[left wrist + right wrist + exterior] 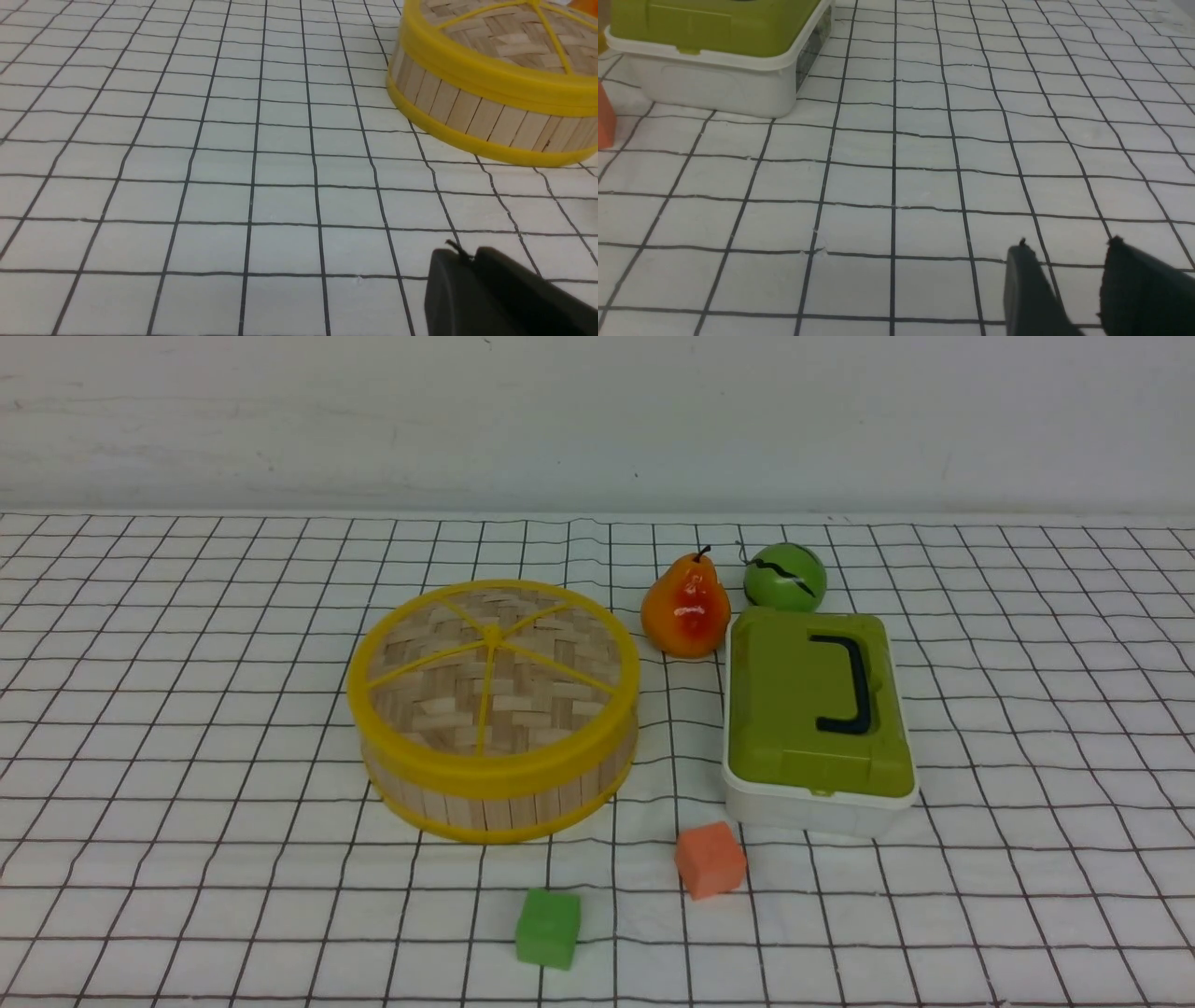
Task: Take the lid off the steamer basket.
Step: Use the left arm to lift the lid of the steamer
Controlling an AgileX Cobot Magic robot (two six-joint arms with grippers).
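Left claw (467, 255) seems closed, right claw (1068, 243) parted, empty; lid (493, 658) covers steamer basket (504, 803).

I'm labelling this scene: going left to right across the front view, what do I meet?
Steamer basket with its lid on → pear → white box with a green top.

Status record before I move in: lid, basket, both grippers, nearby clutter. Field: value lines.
lid: seated on the steamer basket, untouched
steamer basket: on the checked cloth, to the robot's left of the white box
left gripper: fingertips together, empty, over bare cloth, apart from the basket
right gripper: fingertips apart, empty, apart from the white box
clutter: pear and green ball behind the box; orange cube and green cube nearer the robot
task: lid not yet lifted
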